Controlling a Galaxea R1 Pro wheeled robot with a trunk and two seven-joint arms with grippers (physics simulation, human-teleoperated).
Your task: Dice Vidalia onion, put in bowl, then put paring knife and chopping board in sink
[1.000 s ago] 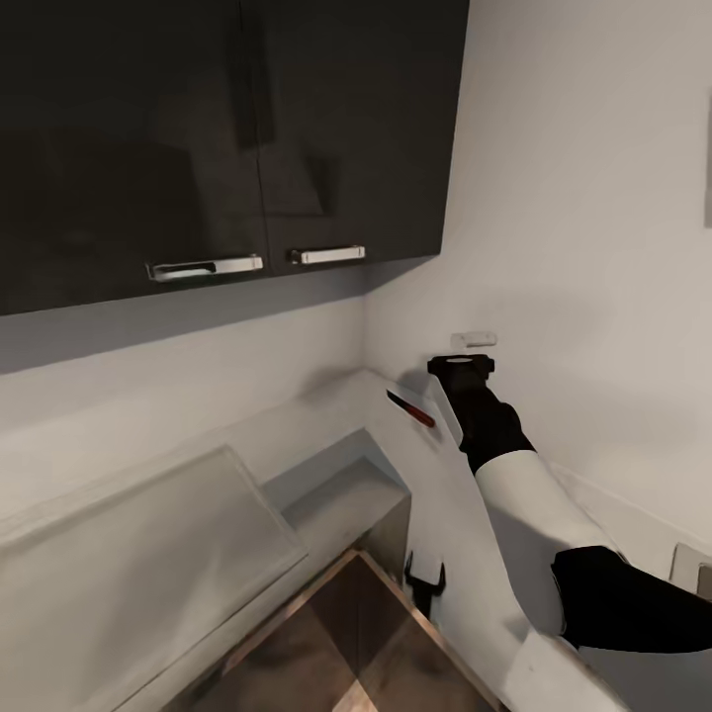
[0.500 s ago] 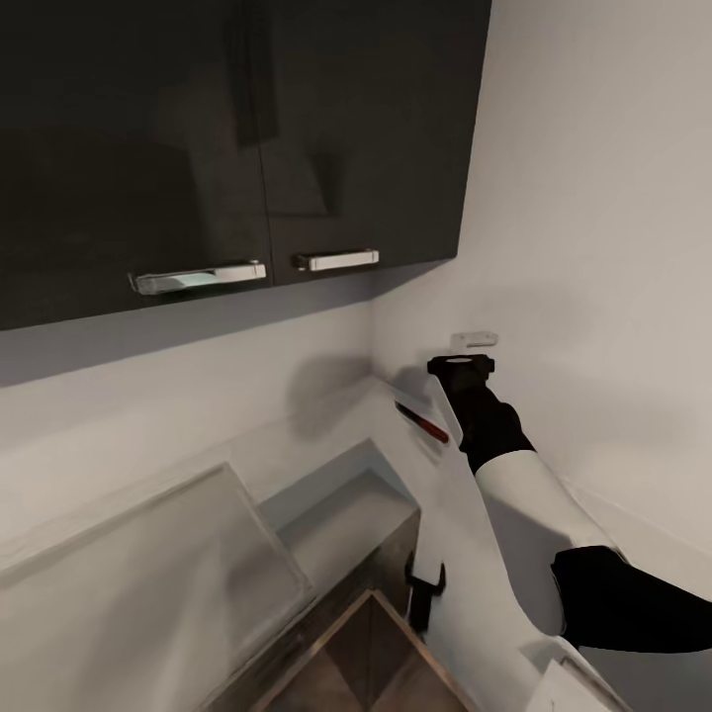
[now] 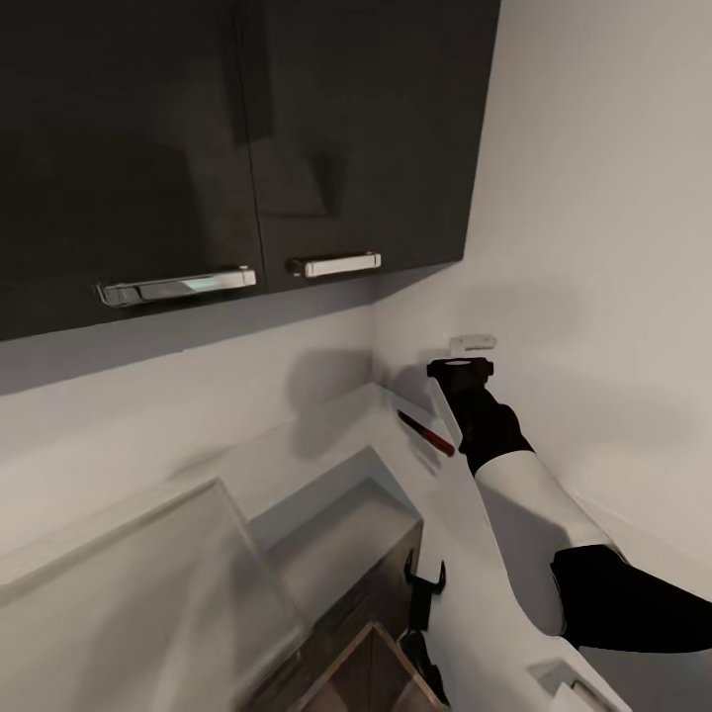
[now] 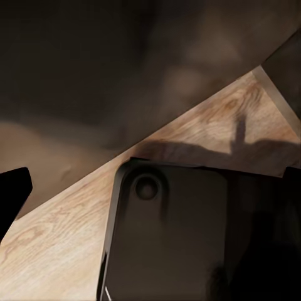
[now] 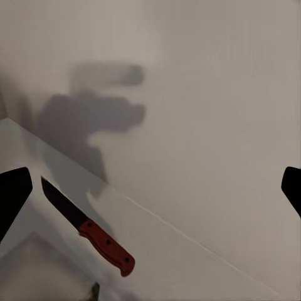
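Reaching right gripper (image 5: 150, 188), fingers spread wide and empty, toward paring knife (image 5: 88, 231) at lower left of wrist frame: you risk shoving it along countertop (image 3: 326, 435) into wall.

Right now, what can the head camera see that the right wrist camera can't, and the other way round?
Head view alone: dark wall cupboards with silver handles, the right arm reaching toward the corner, and the left pincer low by the counter's edge.

Right wrist view alone: the arm's shadow on the wall, and the right pincer wide open, its dark fingertips at the picture's edges, holding nothing.

Both: the knife, red handle and dark blade, lying on the pale countertop near the corner.
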